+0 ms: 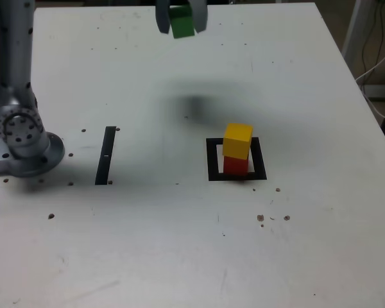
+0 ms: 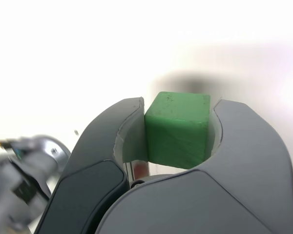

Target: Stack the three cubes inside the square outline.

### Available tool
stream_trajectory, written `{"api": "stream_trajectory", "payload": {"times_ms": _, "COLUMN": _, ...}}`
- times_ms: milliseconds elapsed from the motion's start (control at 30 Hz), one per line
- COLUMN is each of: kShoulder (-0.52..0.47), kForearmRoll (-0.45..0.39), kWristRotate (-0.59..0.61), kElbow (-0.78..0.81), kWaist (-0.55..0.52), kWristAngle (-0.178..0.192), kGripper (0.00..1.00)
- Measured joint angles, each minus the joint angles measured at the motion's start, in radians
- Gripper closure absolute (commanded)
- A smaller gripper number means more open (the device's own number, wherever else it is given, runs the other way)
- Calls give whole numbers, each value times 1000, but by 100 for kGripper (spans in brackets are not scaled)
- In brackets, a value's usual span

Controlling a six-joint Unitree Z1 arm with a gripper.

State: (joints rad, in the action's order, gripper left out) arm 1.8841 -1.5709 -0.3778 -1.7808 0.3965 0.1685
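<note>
Green cube (image 1: 181, 24) clamped in the closed tool (image 1: 180, 19), near the table's (image 1: 321, 244) far edge.

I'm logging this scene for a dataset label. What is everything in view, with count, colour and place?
green cube: one, green, held off the table between the jaws, at the top of the exterior view.
yellow cube: one, yellow, on top of the red cube.
red cube: one, red, inside the square outline.
square outline: one, black frame with white centre, on the table.
black strip: one, black, on the table between arm base and outline.
table: one, white, speckled.
cables: off the table at the exterior view's right.
arm base: one, grey, at the exterior view's left.
gripper: one, grey, shut on the green cube.
</note>
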Motion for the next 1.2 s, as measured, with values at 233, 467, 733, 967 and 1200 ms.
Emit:
{"api": "stream_trajectory", "payload": {"times_ms": 233, "kShoulder": -16, "kForearmRoll": -21, "kWristRotate": 183, "kElbow": 63, "kWaist": -185, "kWristAngle": -22, "kGripper": 88}}
{"api": "stream_trajectory", "payload": {"times_ms": 467, "kShoulder": 41, "kForearmRoll": -25, "kWristRotate": 255, "kElbow": 48, "kWaist": -310, "kWristAngle": -4, "kGripper": 88}}
{"api": "stream_trajectory", "payload": {"times_ms": 733, "kShoulder": 70, "kForearmRoll": -32, "kWristRotate": 313, "kElbow": -24, "kWaist": -443, "kWristAngle": -11, "kGripper": 88}}
{"api": "stream_trajectory", "payload": {"times_ms": 967, "kShoulder": 104, "kForearmRoll": -42, "kWristRotate": 353, "kElbow": -52, "kWaist": -541, "kWristAngle": -56, "kGripper": 88}}
{"api": "stream_trajectory", "payload": {"times_ms": 1200, "kShoulder": 156, "kForearmRoll": -45, "kWristRotate": 370, "kElbow": -119, "kWaist": -596, "kWristAngle": -78, "kGripper": 88}}
